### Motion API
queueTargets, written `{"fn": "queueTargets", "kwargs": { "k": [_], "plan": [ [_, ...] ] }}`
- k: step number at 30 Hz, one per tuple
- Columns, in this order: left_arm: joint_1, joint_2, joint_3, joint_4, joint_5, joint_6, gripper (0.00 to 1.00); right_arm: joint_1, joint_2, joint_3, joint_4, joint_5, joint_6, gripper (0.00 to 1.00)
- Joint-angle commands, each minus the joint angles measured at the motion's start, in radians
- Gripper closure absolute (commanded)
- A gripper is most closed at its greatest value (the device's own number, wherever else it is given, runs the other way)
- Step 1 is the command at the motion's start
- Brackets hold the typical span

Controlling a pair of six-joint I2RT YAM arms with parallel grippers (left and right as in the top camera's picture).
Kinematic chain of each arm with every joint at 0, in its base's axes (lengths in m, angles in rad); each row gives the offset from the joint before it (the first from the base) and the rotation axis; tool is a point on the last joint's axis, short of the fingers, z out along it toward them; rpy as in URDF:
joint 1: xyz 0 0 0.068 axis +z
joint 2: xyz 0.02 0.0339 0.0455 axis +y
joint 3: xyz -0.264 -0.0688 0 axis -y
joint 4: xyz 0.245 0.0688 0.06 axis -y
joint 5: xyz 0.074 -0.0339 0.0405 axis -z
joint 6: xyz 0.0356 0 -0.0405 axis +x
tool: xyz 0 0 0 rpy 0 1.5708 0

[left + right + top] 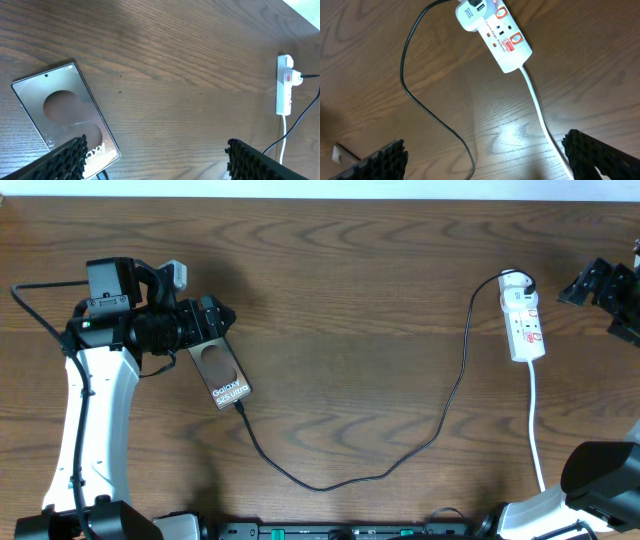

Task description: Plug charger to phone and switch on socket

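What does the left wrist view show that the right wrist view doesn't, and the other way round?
Only the left wrist view shows most of the phone, lying flat on the table, and the open left gripper. Only the right wrist view shows the open right gripper, and the socket holes of the power strip close enough to make out. Both show the power strip, the black cable leading from its end, the white cord and the wooden table.
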Motion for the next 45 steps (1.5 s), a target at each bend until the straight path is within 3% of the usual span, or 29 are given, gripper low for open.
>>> {"fn": "queueTargets", "kwargs": {
  "k": [1,6,9,14,17,23,28,37,45],
  "plan": [
    [-0.002,-0.016,0.002,-0.010,-0.011,0.017,0.12,0.008,-0.017,0.006,0.001,-0.002,0.007,0.01],
    [-0.013,-0.059,-0.017,-0.008,-0.097,0.017,0.13,0.008,-0.017,0.006,0.001,-0.002,0.007,0.01],
    [-0.046,-0.124,-0.087,0.071,-0.168,0.018,0.13,0.008,-0.017,0.006,0.001,-0.002,0.007,0.01],
    [-0.114,-0.369,-0.396,0.450,-0.198,0.018,0.13,0.008,-0.017,0.006,0.001,-0.002,0.007,0.01],
    [-0.132,-0.608,-0.683,0.772,-0.198,0.018,0.13,0.008,-0.017,0.006,0.001,-0.002,0.007,0.01],
    [-0.132,-1.002,-1.056,1.065,-0.197,0.178,0.13,0.008,-0.017,0.006,0.001,-0.002,0.007,0.01],
    [-0.132,-1.220,-1.206,1.091,-0.198,0.217,0.13,0.008,-0.017,0.006,0.001,-0.002,0.007,0.01],
    [-0.126,-1.452,-1.206,0.710,-0.303,0.238,0.13,0.008,-0.017,0.006,0.001,-0.002,0.007,0.01],
    [-0.097,-1.448,-1.206,0.702,-0.360,0.238,0.13,0.008,-0.017,0.006,0.001,-0.002,0.007,0.01]
  ]
}}
